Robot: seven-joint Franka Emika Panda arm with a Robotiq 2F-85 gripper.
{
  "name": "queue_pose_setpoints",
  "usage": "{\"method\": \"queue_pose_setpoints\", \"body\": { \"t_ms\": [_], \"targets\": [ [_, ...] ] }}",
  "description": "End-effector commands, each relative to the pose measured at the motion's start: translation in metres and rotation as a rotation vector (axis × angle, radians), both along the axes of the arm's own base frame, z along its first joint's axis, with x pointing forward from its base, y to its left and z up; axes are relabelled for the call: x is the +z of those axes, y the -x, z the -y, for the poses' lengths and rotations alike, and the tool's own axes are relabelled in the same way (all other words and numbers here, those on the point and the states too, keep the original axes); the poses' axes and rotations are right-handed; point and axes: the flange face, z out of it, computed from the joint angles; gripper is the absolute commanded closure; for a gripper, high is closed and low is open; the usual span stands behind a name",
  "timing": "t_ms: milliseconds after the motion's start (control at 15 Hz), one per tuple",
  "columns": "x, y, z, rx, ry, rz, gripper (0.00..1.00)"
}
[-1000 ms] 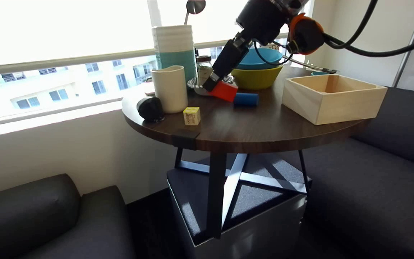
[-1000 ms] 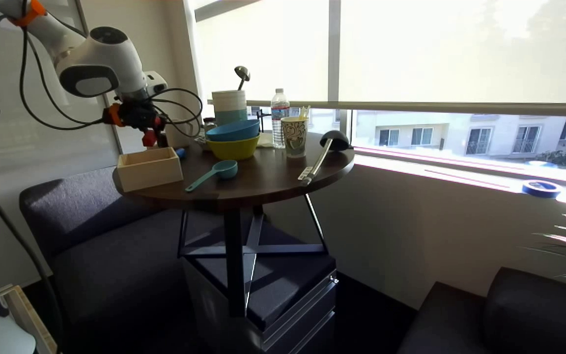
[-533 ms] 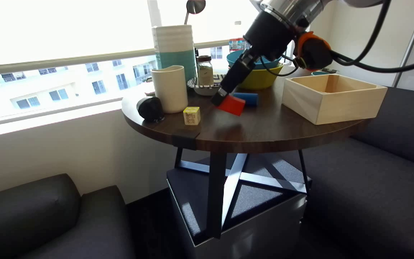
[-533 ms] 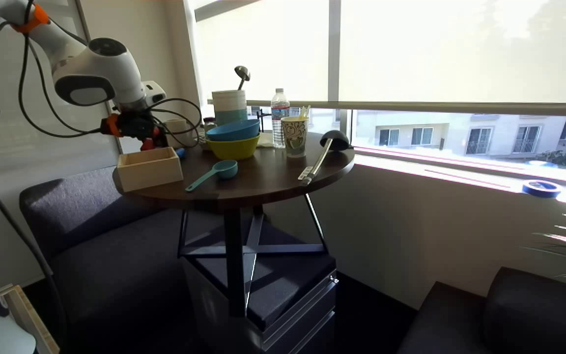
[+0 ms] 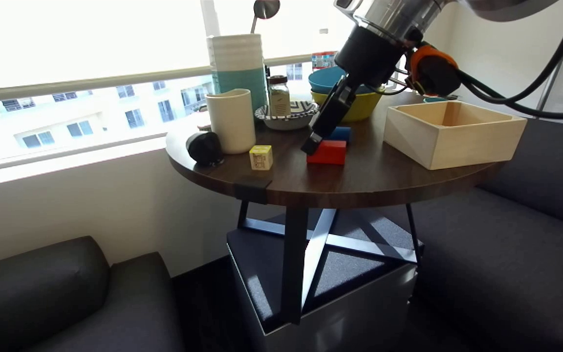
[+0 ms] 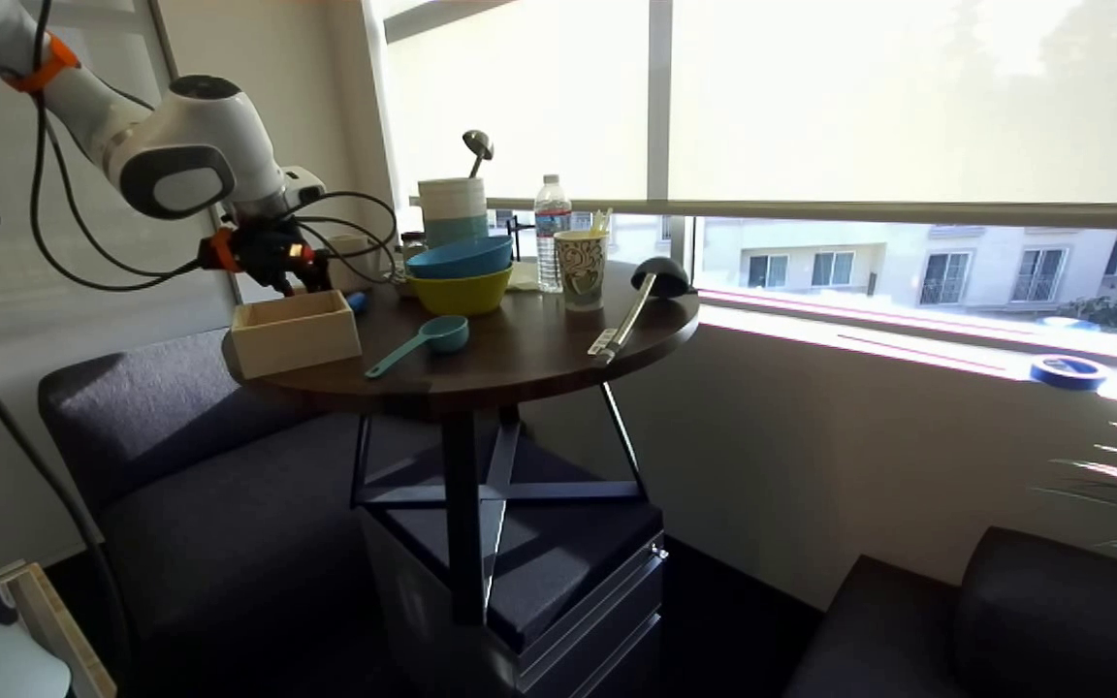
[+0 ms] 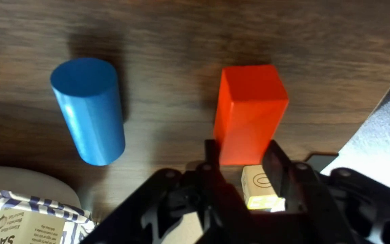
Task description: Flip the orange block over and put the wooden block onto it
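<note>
Your claw [image 7: 241,150] is at one end of the orange block [image 5: 329,153], level on the counter [image 5: 374,168] near the wooden block [image 5: 261,159], so withdrawing without making sure the fingers [image 7: 278,166] are fully parted could drag the former askew.

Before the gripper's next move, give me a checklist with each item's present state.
1. Orange block level on the table: ok, as far as an exterior view shows.
2. Gripper clear of that block: not ok, its fingers flank one end.
3. Grip open: cannot tell, contact is unclear.
4. Flip complete: cannot tell, no marking distinguishes the visible faces.
5. Wooden block apart from the orange block: ok.
6. Blue cylinder apart from it: ok in the wrist view.
</note>
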Motion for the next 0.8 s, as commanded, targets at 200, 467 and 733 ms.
{"method": "queue_pose_setpoints", "body": {
  "t_ms": [200, 467, 733],
  "targets": [
    [0.014, 0.01, 0.002, 0.005, 0.032, -0.002, 0.07],
    [0.015, 0.022, 0.017, -0.005, 0.041, -0.046, 0.0],
    [0.01, 0.03, 0.021, 0.004, 0.035, -0.091, 0.0]
  ]
}}
